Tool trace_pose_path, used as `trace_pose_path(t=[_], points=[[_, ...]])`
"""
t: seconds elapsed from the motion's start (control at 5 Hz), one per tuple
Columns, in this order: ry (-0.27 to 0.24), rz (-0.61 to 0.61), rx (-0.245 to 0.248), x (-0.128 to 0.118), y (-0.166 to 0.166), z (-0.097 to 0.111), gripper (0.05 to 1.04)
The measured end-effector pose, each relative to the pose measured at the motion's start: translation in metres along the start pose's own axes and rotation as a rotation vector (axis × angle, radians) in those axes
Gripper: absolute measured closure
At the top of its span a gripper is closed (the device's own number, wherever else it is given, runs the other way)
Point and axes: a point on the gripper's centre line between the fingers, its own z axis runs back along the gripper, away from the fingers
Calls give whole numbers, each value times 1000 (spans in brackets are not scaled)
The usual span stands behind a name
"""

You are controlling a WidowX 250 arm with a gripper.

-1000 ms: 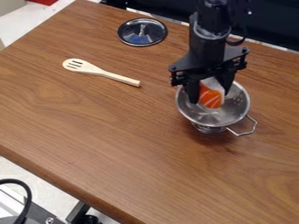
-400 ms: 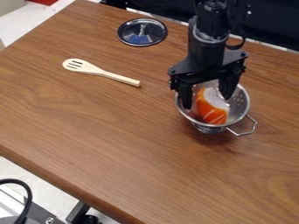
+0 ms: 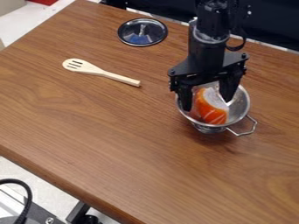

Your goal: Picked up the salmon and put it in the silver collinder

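The black gripper (image 3: 206, 104) hangs over the silver colander at the right of the view, open, with its two fingers spread on either side of the salmon's upper part. The orange and white salmon (image 3: 210, 109) lies inside the colander, tilted against its bowl. The silver colander (image 3: 241, 109) stands upright on the table, one wire handle pointing to the lower right; the gripper covers part of its back rim.
A pale slotted wooden spoon (image 3: 100, 72) lies left of the colander. Behind it, near the table's back edge, is a round metal lid (image 3: 142, 32). The wooden table (image 3: 128, 148) ends in a slanting front-left edge.
The gripper's fingers have opened and let go of the salmon, which has dropped lower into the colander. The lid, the spoon and the colander have stayed in place.
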Motion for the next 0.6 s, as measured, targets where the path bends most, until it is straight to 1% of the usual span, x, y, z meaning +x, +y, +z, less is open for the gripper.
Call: trace_pose_path(t=[0.2, 0.4, 0.6], points=[[16, 6, -2, -1, 0, 5, 83], [24, 14, -24, 4, -1, 17, 83], [25, 28, -38, 13, 6, 26, 83]])
